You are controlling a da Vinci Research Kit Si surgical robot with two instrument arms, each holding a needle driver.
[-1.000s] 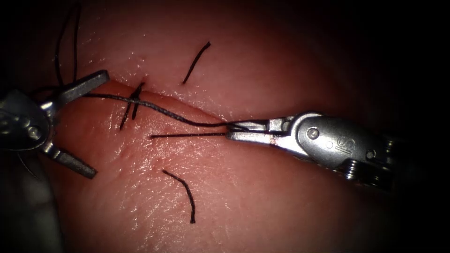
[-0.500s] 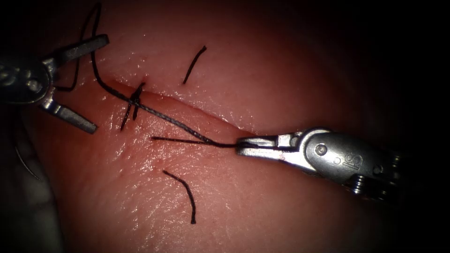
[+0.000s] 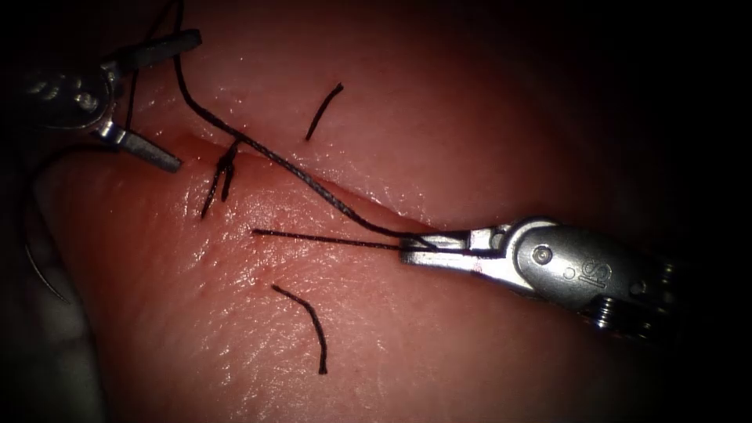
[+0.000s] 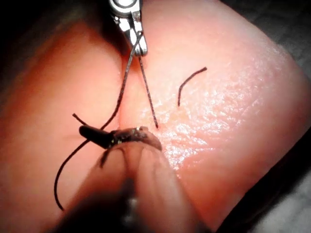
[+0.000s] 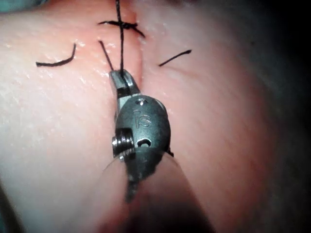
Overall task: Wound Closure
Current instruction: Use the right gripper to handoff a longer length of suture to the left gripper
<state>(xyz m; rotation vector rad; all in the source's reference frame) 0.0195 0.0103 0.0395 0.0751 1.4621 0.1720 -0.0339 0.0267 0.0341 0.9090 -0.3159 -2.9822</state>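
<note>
Knot-tying looks to be in hand: the right tool (image 3: 415,249), at centre right, is clamped on the thread (image 3: 298,174), which runs across the cut (image 3: 368,205) to the left tool (image 3: 160,98), jaws apart, upper left. The needle (image 3: 35,270) probably lies free at far left.

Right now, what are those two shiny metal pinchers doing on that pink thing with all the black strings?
They are a practice robot's two tools. The pink thing is pork belly, the tissue, with a cut. One picture looks from above; two look from near each arm's wrist. The right tool has its jaws shut on the black thread, which crosses a stitch. The left tool has open jaws and holds nothing. Two loose thread pieces lie on the tissue. I can't clearly see the needle.
</note>
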